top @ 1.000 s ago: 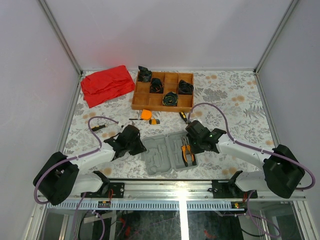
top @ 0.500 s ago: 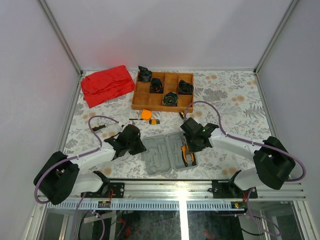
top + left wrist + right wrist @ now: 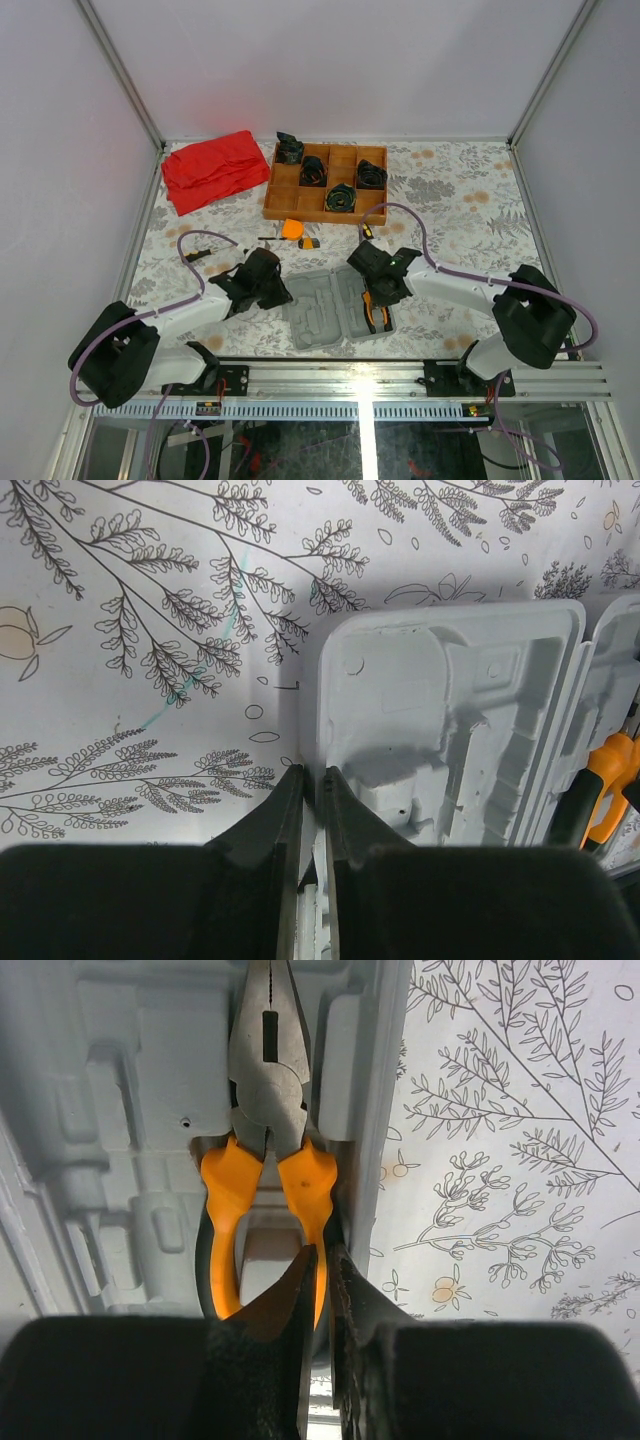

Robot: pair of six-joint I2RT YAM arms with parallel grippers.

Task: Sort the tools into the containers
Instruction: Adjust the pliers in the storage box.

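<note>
The grey case [image 3: 315, 310] lies open near the front edge. Orange-handled pliers [image 3: 381, 316] rest in a recess of its right half. My left gripper [image 3: 283, 296] is shut on the rim of the case's left half [image 3: 440, 710], one finger on each side of the wall [image 3: 312, 772]. My right gripper [image 3: 374, 292] hangs over the pliers [image 3: 268, 1080], shut to a thin slit [image 3: 322, 1255] above the right handle; whether it touches is unclear. Behind the case lie a round orange tape measure [image 3: 292, 229], a small yellow-grey piece [image 3: 311, 242] and a black-and-yellow screwdriver [image 3: 366, 232].
A brown wooden tray [image 3: 283, 190] with black coiled bundles stands at the back. Left of it lies a red cloth [image 3: 213, 168]. Another small tool [image 3: 198, 256] sits by the left arm's purple cable. Flowered tablecloth [image 3: 500, 1160] borders the case's right side.
My right gripper has moved down a little over the pliers, its jaws narrowing. The left gripper and the case have stayed put.
</note>
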